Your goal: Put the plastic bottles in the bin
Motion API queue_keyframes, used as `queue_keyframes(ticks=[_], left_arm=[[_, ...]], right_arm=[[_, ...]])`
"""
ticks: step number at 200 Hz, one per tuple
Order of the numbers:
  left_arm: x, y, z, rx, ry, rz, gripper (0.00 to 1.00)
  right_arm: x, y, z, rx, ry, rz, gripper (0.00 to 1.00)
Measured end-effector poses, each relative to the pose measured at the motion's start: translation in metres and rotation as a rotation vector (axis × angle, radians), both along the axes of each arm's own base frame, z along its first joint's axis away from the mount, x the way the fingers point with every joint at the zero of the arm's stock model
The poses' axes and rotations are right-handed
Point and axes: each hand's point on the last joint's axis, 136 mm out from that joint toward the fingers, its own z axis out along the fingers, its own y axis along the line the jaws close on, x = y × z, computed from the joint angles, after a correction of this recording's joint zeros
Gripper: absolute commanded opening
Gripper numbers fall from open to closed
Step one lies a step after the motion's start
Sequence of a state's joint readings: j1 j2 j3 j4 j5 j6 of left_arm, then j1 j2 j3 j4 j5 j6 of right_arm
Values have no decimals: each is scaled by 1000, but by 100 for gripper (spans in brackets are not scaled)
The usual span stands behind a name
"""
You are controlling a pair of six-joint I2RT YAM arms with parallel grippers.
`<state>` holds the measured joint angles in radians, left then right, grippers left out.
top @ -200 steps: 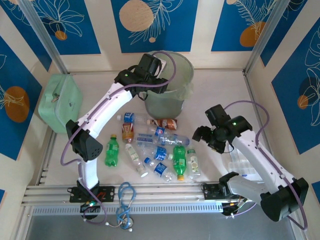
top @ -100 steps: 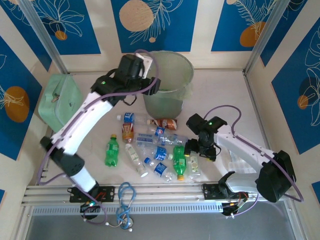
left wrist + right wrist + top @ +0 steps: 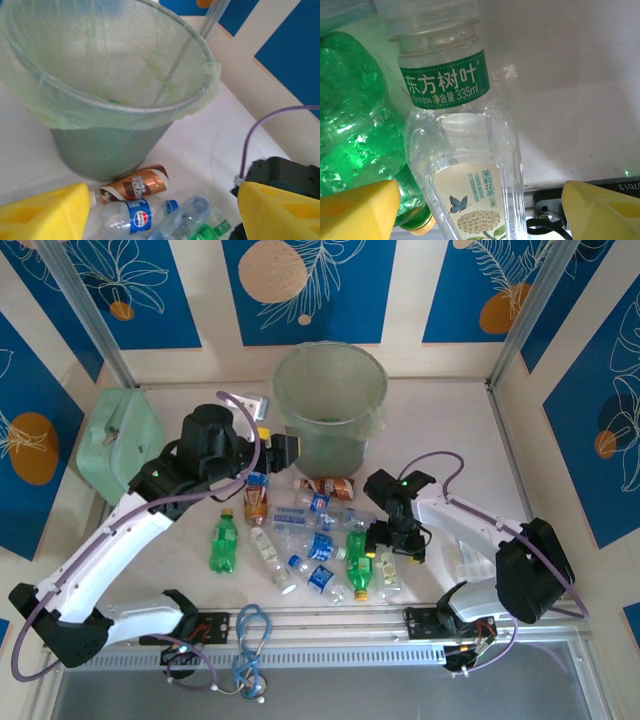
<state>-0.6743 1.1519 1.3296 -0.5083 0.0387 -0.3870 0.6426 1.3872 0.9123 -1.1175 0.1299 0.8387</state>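
Note:
The bin (image 3: pixel 330 390) stands at the back centre, a pale green bucket with a liner bag; the left wrist view looks into its mouth (image 3: pixel 100 75). Several plastic bottles (image 3: pixel 310 530) lie in a pile in front of it: clear blue-labelled ones, green ones (image 3: pixel 224 542) and a brown one (image 3: pixel 135 184). My left gripper (image 3: pixel 275 448) hangs open above the pile's far-left side, nothing between its fingers (image 3: pixel 45 210). My right gripper (image 3: pixel 395 545) is low at the pile's right end, open, its fingers (image 3: pixel 357 207) either side of a clear green-banded bottle (image 3: pixel 470 170) beside a green bottle (image 3: pixel 355 125).
A flat mint-green case (image 3: pixel 122 445) lies at the left wall. A blue cable loop (image 3: pixel 250 625) rests on the front rail. Some clear plastic (image 3: pixel 480 565) lies beneath the right arm. Patterned walls close in three sides.
My left arm has drawn back from the bin's rim and now hovers over the pile's far-left side. The right gripper has swung left and down onto the bottles at the pile's right end.

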Motion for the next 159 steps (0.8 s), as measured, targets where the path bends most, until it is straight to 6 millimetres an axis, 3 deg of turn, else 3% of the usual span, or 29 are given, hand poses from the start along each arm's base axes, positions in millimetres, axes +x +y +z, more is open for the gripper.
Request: queue_keyframes(ticks=[95,159], left_arm=[[-1,-12,-1,-91,25,-29,77],[-1,-14,1,-106,26,-31,77]], right_arm=[[-8,-4,-17,-51,63,13,79],[-2,-12,-25,-62,78,-32,74]])
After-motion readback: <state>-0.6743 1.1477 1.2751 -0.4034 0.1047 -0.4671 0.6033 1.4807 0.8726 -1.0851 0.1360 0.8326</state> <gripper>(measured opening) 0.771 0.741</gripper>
